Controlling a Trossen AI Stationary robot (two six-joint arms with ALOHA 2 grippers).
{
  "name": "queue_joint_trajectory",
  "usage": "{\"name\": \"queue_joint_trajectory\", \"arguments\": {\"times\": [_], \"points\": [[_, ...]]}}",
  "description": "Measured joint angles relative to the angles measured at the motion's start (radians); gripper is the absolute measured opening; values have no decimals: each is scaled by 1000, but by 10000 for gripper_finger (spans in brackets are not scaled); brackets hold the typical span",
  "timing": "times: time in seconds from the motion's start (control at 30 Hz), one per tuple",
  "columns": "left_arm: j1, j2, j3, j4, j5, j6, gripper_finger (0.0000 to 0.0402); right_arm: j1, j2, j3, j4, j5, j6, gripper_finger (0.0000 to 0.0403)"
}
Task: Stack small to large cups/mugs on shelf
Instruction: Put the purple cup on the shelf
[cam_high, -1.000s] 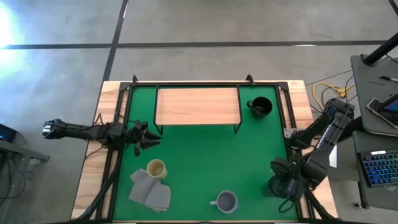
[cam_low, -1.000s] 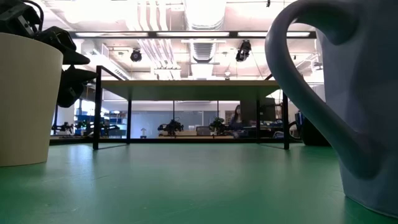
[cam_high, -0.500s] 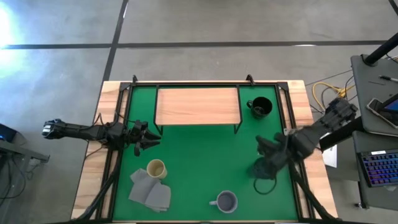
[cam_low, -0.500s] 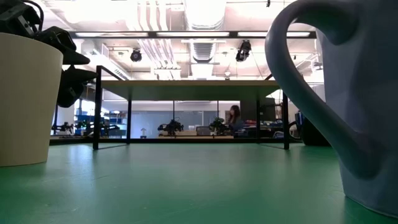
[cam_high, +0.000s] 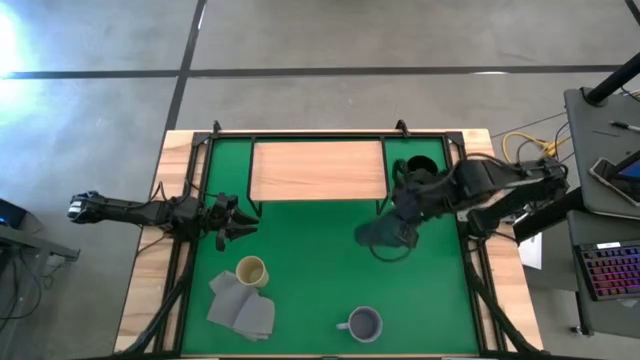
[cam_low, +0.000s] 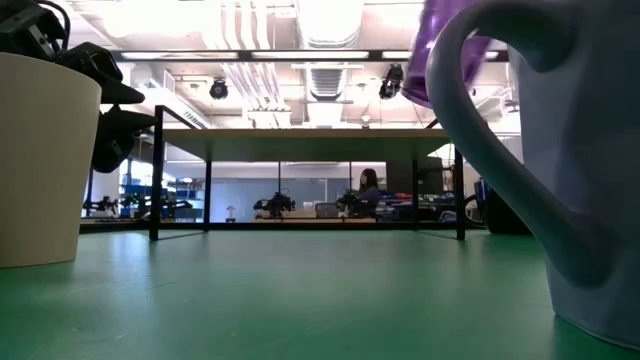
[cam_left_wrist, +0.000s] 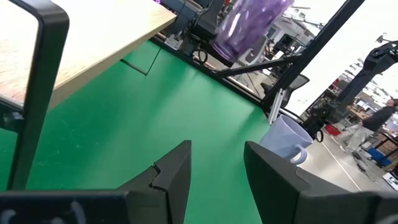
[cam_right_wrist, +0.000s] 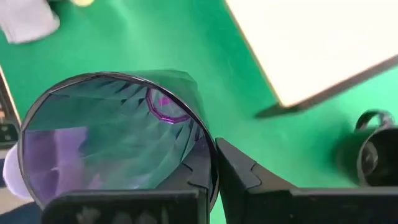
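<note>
My right gripper (cam_high: 400, 222) has its fingers clamped on the tumbler (cam_high: 380, 235), apparently off the mat, just right of the shelf (cam_high: 317, 170). Left gripper (cam_high: 232, 222) waits left of it, fingers apart, empty.

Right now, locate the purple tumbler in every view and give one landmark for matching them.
High view: purple tumbler held off the shelf's right front corner.
Low view: purple patch at top right.
Left wrist view: blurred, top centre.
Right wrist view: fills the frame, mouth toward the camera.
Shared landmark: the shelf.
</note>
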Motion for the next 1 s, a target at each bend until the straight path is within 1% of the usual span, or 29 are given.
{"name": "queue_joint_trajectory", "arguments": {"times": [0.1,0.3,0.37,0.5,0.6,0.67,0.73,0.8,0.9,1.0], "points": [[0,0,0,0,0,0,134,-50,33,68,-19,43,-41,9],[0,0,0,0,0,0,134,-168,96,237,-94,172,-46,9],[0,0,0,0,0,0,134,-210,117,297,-102,165,-51,9],[0,0,0,0,0,0,134,-276,155,380,-131,101,-87,9],[0,0,0,0,0,0,134,-319,187,403,-163,87,-99,9],[0,0,0,0,0,5,134,-345,195,403,-158,45,-119,9],[0,0,0,0,0,87,134,-365,208,402,-163,20,-121,9],[0,-3,2,0,0,233,134,-380,211,399,-159,11,-133,9],[0,-1,2,-1,0,402,134,-394,212,392,-161,-13,-132,9],[0,0,1,0,-1,497,134,-403,204,391,-160,-19,-119,9]]}}
